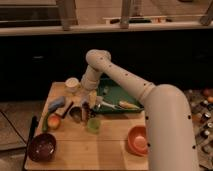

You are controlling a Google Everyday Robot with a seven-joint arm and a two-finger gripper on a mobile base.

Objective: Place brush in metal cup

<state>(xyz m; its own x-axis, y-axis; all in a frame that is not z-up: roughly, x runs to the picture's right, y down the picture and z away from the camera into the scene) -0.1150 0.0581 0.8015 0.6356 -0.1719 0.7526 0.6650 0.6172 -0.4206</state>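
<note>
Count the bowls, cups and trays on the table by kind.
Bowls: 2, orange bowl and dark bowl.
Cups: 3, white cup, metal cup, green cup.
Trays: 1, green tray.
Total: 6.
The gripper hangs just right of the metal cup.

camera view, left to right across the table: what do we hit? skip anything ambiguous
Dark bowl → metal cup → green cup → orange bowl. Gripper hangs just behind the green cup, by the green tray's left edge.

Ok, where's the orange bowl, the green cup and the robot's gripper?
orange bowl (137,141): camera view, its inside.
green cup (93,125): camera view, its side.
gripper (90,103): camera view, its lower end, left of the tray (118,92).
</note>
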